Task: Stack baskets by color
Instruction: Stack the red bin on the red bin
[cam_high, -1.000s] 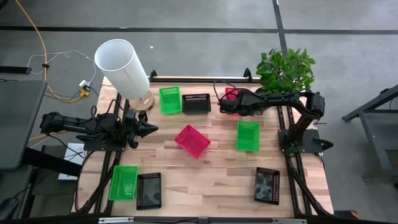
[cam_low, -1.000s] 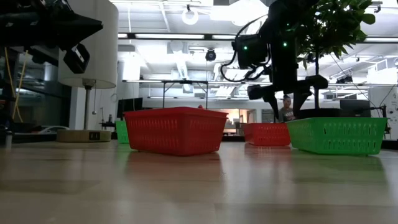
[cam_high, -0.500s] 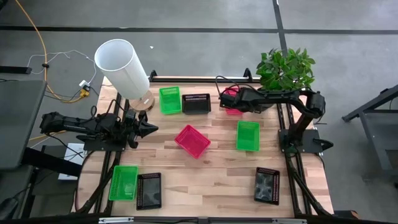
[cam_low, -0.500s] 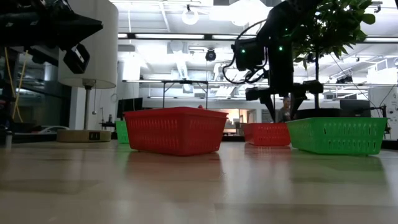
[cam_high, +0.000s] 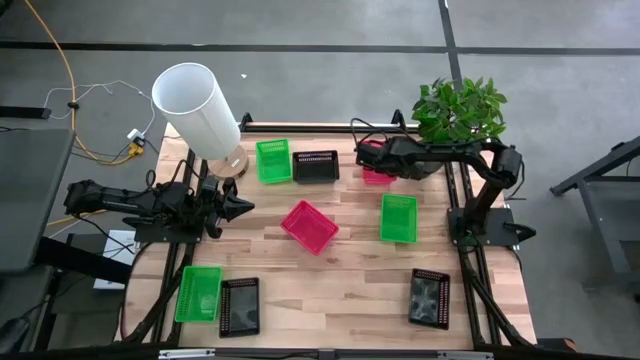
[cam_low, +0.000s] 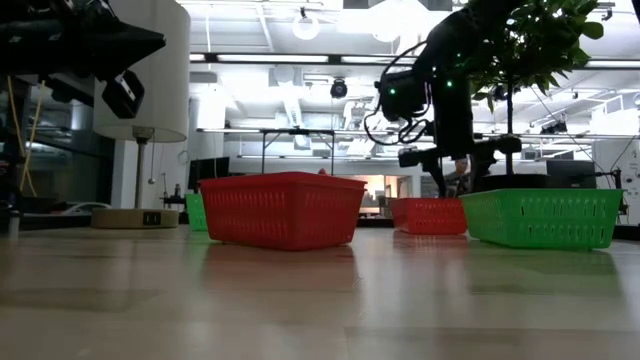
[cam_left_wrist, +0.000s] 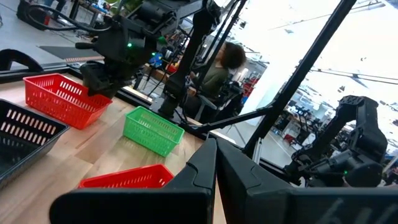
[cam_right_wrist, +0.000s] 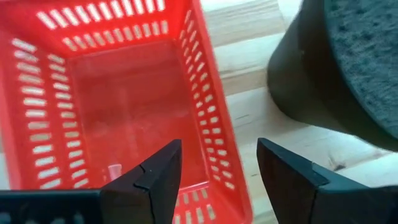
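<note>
A pink basket (cam_right_wrist: 118, 106) stands flat near the far edge beside a plant pot (cam_right_wrist: 336, 68). My right gripper (cam_right_wrist: 217, 165) hovers open above it, pointing steeply down, with one long wall of the basket (cam_right_wrist: 214, 143) below the gap between its fingers. In the high view this gripper (cam_high: 366, 157) covers most of that basket (cam_high: 377, 177). Another pink basket (cam_high: 310, 226) lies mid-table. Green baskets (cam_high: 273, 160) (cam_high: 398, 218) (cam_high: 198, 293) and black ones (cam_high: 316, 165) (cam_high: 239, 305) (cam_high: 429, 298) lie apart. My left gripper (cam_high: 245, 207) waits shut at the left, held level.
A tall white cylinder (cam_high: 195, 105) stands at the far left corner. The leafy plant (cam_high: 460, 115) rises at the far right, close to my right arm. Bare wood (cam_high: 330, 290) lies between the near baskets. A person (cam_left_wrist: 217, 71) sits beyond the table.
My right gripper has swung a little toward the table's far edge, over the far pink basket, has sunk slightly and has turned a bit. Its fingers stay apart. No basket has moved.
</note>
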